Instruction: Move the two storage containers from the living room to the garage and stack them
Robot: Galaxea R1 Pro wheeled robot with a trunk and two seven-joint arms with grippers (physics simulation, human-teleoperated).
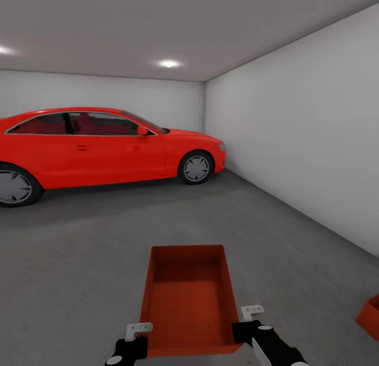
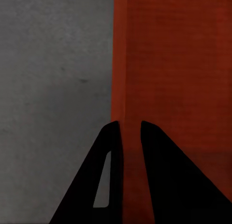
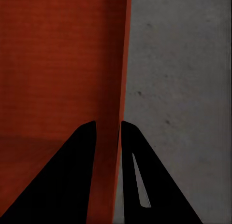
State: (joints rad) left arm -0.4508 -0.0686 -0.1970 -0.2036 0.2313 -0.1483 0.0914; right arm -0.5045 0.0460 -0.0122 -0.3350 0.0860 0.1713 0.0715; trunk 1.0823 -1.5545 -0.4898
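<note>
In the garage, both grippers hold one storage container out in front above the dark concrete floor: the left gripper pinches its left side wall between narrowly set fingers and the right gripper pinches the right wall the same way. The second container shows only as a corner at the head view's lower right edge, on the floor and well apart from the held one. A wide stretch of floor lies between the held bin, the red car and the pale side wall.
</note>
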